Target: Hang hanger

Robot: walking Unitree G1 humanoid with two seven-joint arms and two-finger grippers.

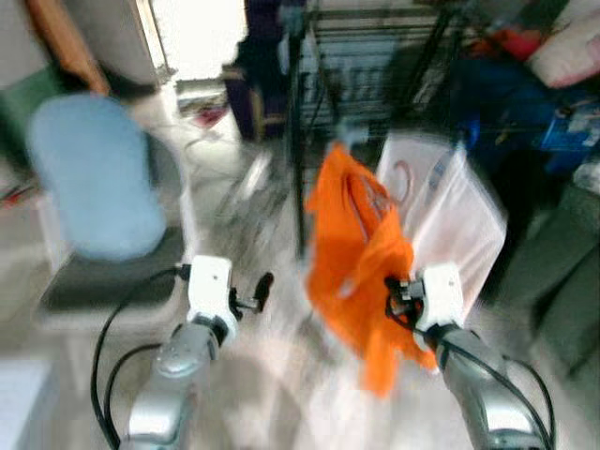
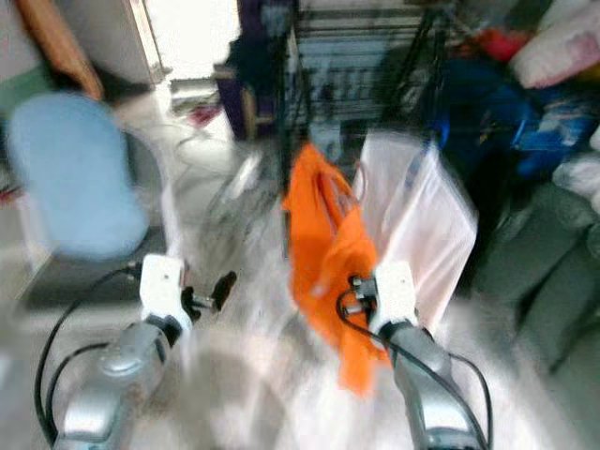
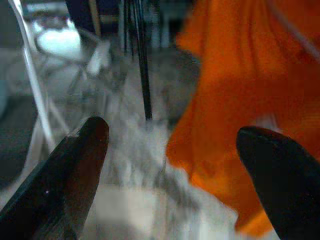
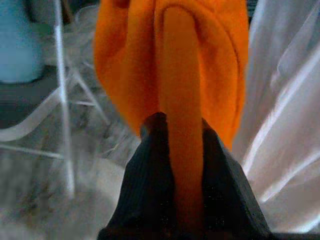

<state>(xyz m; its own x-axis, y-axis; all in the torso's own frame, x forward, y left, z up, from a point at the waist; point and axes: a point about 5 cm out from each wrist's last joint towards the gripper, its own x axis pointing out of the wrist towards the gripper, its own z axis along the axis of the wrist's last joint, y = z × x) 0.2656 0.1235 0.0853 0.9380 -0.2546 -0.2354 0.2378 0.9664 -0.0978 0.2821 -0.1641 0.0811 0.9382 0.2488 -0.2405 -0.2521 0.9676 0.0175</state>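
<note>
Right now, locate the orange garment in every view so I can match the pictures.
Left eye view: orange garment centre-right, right gripper at its lower part.
Right eye view: centre, same gripper at its lower part.
Left wrist view: beyond the open left gripper, one side of the picture.
Right wrist view: a fold pinched between the fingers.
Shared landmark: the white garment beside it.
</note>
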